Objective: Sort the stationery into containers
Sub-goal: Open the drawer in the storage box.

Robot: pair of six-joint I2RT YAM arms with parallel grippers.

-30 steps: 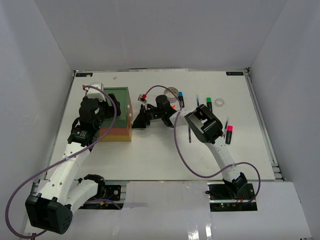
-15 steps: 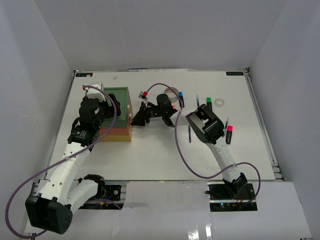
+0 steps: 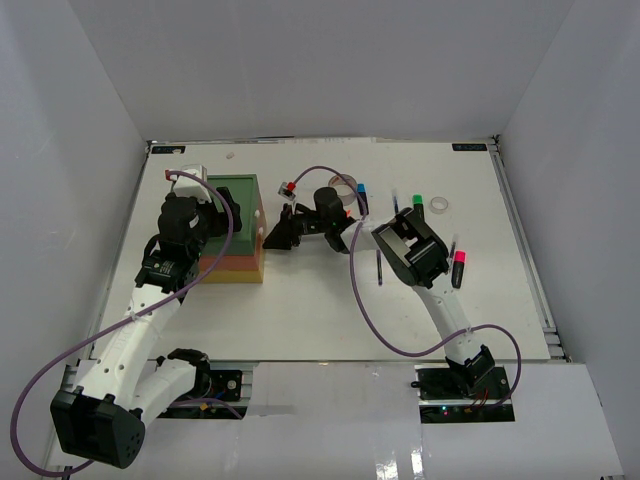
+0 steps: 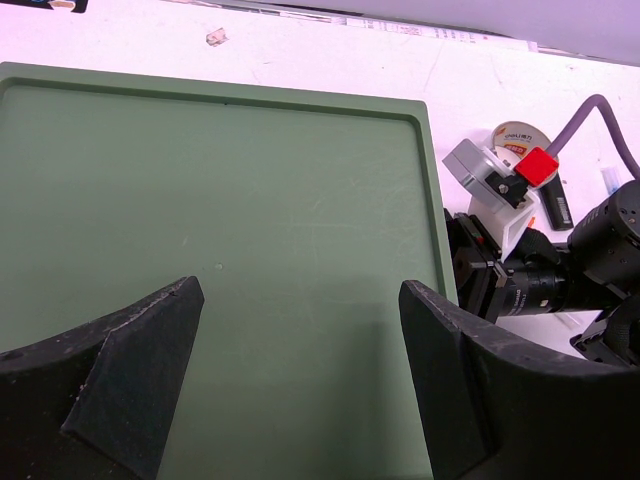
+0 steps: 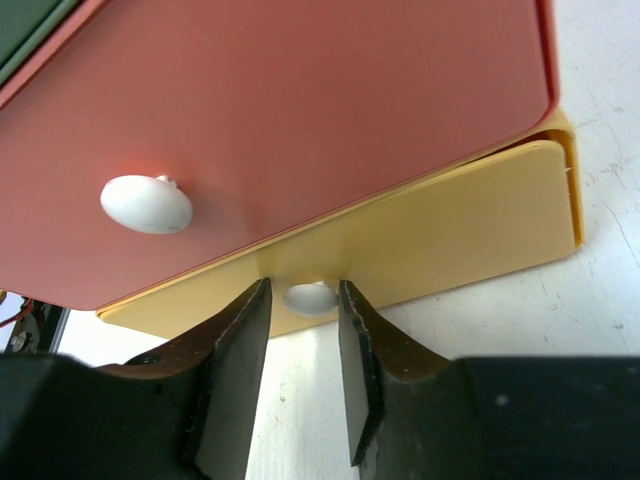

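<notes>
Left gripper [image 4: 300, 385]: jaws wide, over the drawer stack's [image 3: 240, 240] green top, left of centre.
Right gripper [image 5: 303, 300]: jaws narrow, either side of the yellow drawer's [image 5: 470, 220] white knob [image 5: 312, 297]; whether it pinches, cannot tell.
Stationery: green-capped highlighter [image 3: 417, 206] and clear tape ring [image 3: 438, 206] on the table [image 3: 300, 310], upper right of centre.

Left tool [image 4: 298, 300] spread wide, tilted nearly level; right tool [image 5: 303, 295] narrowly parted, held low and level

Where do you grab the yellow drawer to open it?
Grab the yellow drawer by the small white knob on its front, coming straight at that face with a finger on each side. The knob sticks out; the flat front gives nothing else to pinch.
</notes>
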